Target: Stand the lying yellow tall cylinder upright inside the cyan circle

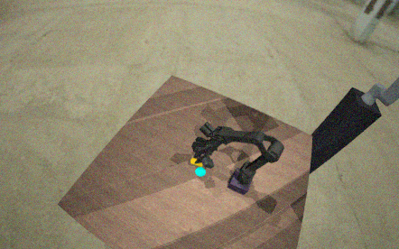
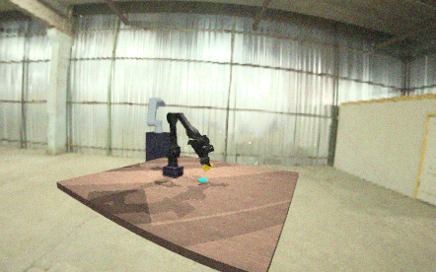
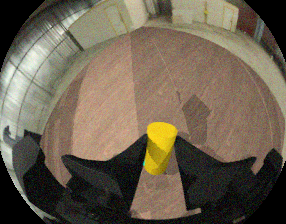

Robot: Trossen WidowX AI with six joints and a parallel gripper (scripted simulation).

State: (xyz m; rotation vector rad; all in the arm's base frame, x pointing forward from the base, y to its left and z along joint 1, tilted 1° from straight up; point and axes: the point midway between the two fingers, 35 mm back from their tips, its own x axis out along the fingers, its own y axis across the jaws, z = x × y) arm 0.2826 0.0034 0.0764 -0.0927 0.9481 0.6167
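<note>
We see the jaws closed on the yellow tall cylinder [image 3: 159, 148], gripping it partway along so its free end sticks out ahead of the fingers in the wrist view. The cylinder [image 2: 206, 168] hangs in the air, tilted — clear of the tabletop [image 2: 223, 217] in the exterior view. The cyan circle [image 2: 203, 180] lies on the wood below it and slightly toward the arm's base [image 2: 173, 170]. From the top view the cylinder [image 1: 195, 161] shows just beside the circle [image 1: 199, 171], partly hidden by the gripper [image 1: 202, 161].
</note>
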